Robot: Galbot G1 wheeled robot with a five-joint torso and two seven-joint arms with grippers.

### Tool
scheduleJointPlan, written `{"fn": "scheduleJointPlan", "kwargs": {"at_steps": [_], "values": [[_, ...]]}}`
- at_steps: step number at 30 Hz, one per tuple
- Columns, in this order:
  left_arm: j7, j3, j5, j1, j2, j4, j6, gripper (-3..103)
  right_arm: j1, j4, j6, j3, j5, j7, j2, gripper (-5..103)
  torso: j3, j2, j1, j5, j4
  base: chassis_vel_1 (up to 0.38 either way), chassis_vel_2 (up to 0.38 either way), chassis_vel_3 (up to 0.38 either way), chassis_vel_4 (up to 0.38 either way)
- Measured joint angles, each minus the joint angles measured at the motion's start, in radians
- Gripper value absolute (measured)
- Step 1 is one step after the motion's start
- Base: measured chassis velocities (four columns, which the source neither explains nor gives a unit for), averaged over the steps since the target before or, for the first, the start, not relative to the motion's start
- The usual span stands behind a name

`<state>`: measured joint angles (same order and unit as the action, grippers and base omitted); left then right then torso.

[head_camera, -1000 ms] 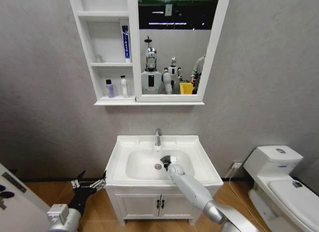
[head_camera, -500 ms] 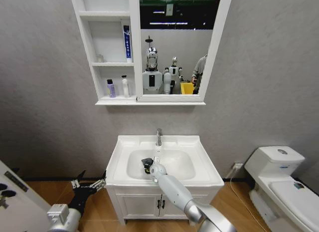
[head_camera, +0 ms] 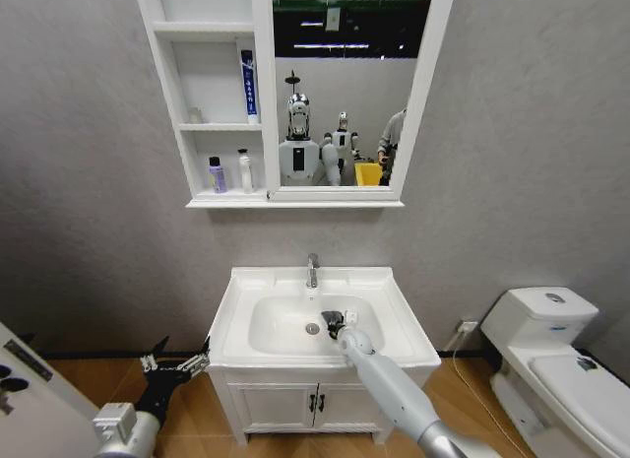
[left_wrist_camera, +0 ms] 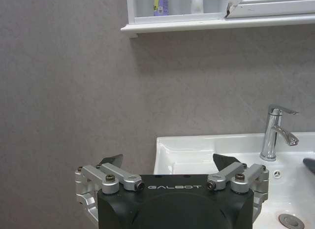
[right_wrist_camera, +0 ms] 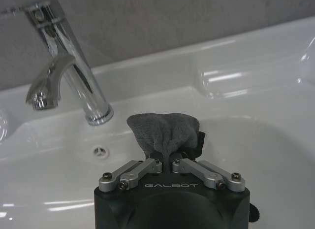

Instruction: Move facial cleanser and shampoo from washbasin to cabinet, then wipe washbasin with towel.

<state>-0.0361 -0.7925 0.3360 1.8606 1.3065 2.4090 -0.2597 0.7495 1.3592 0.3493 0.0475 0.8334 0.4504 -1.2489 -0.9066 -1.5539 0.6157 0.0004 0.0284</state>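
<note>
The right hand (right_wrist_camera: 166, 162) is pinching the grey towel (right_wrist_camera: 165, 132) tight between its fingers, bunched out past the tips so the cloth meets the ceramic first. It's wiping down in the washbasin (head_camera: 379, 281) bowl, just right of the metal drain (head_camera: 312, 328), with the chrome tap (right_wrist_camera: 66, 71) near. Both bottles are sitting on the cabinet (head_camera: 202, 133) shelf already. The left hand (left_wrist_camera: 169, 166) is hanging spread wide and empty, parked left of the vanity out of the way.
</note>
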Motion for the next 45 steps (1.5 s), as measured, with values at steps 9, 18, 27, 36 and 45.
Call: {"fn": "scheduleJointPlan", "kwargs": {"at_steps": [9,18,27,36,45], "values": [[0.0,0.0,0.0,0.0,0.0,0.0,0.0,100,0.04,0.028,-0.052,0.105,-0.014,-0.071,0.218,4,0.0,0.0,0.0,-0.0001,0.0012,0.0,0.0,0.0,0.0],[0.0,0.0,0.0,0.0,0.0,0.0,0.0,100,-0.044,-0.185,-0.158,0.091,-0.018,-0.223,0.221,4,0.0,0.0,0.0,0.0,0.0004,0.0,0.0,0.0,0.0],[0.0,0.0,0.0,0.0,0.0,0.0,0.0,100,-0.048,-0.27,-0.222,0.082,-0.075,-0.281,0.194,28,0.0,0.0,0.0,-0.0003,0.0006,0.0,0.0,0.0,0.0],[0.0,0.0,0.0,0.0,0.0,0.0,0.0,100,-0.013,-0.225,-0.264,0.105,-0.158,-0.272,0.196,61,0.0,0.0,0.0,-0.0004,0.0007,0.0,0.0,0.0,0.0],[0.0,0.0,0.0,0.0,0.0,0.0,0.0,100,0.129,-0.014,-0.29,0.188,-0.245,-0.214,0.246,93,0.0,0.0,0.0,-0.0002,0.0007,0.0,0.0,0.0,0.0]]}}
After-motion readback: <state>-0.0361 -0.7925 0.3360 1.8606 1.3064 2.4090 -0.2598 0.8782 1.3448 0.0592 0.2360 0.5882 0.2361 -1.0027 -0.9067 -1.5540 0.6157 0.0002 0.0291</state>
